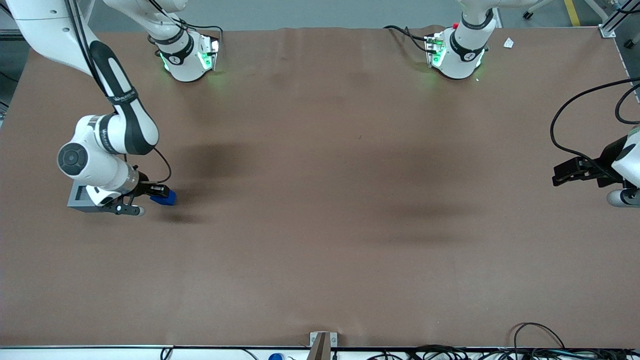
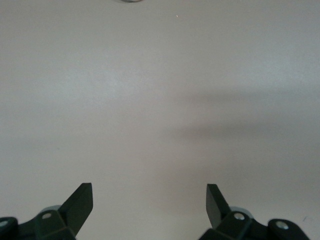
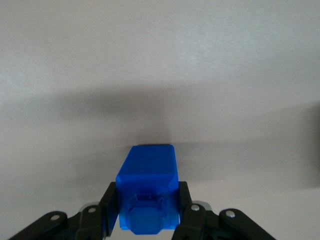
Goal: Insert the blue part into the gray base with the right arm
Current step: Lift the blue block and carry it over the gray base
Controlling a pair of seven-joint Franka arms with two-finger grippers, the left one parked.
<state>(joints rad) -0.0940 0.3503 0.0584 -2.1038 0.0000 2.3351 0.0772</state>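
Brown tabletop (image 1: 320, 225), working arm's end: gripper (image 1: 161, 194) clamped on blue block (image 1: 165, 198), just beside gray cube (image 1: 80, 197). Lift clear, center stub over recess, lower straight.

Brown table (image 1: 320, 200), black cables (image 1: 535, 345) along its near edge, white scrap (image 1: 508, 43).

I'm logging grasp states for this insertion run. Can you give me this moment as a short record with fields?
gripper: shut on the blue part, low over the table beside the gray base
blue part: clamped between both fingers, not in the base
gray base: on the table at the working arm's end, partly hidden by the right arm
insertion: not yet done
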